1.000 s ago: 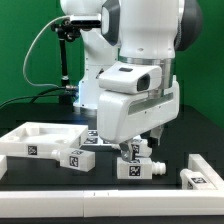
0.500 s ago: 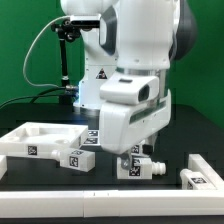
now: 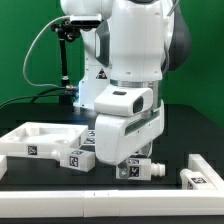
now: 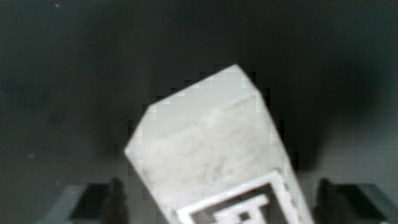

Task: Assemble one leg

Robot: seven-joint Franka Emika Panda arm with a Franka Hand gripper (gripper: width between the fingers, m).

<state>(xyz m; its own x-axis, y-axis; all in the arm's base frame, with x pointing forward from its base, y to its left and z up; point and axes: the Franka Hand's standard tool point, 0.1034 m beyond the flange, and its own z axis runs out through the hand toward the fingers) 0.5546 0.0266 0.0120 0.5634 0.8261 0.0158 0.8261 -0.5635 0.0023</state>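
Observation:
A leg (image 3: 145, 170), a small white block with a black-and-white tag, lies on the dark table just in front of the robot. My gripper (image 3: 134, 160) is low over it, and the white hand hides most of the fingers in the exterior view. In the wrist view the leg (image 4: 214, 140) fills the middle, its tag near my gripper (image 4: 222, 205). The two dark fingers (image 4: 93, 200) stand on either side of the leg with a gap on each side. The gripper is open and holds nothing.
A large flat white panel with a raised rim (image 3: 28, 140) lies at the exterior view's left. A second leg (image 3: 78, 158) lies beside it and a third (image 3: 197, 178) at the right. A white rail (image 3: 60, 190) runs along the front edge.
The hand has come down and shifted slightly toward the exterior view's left, now hiding more of the leg under it. The leg has not moved.

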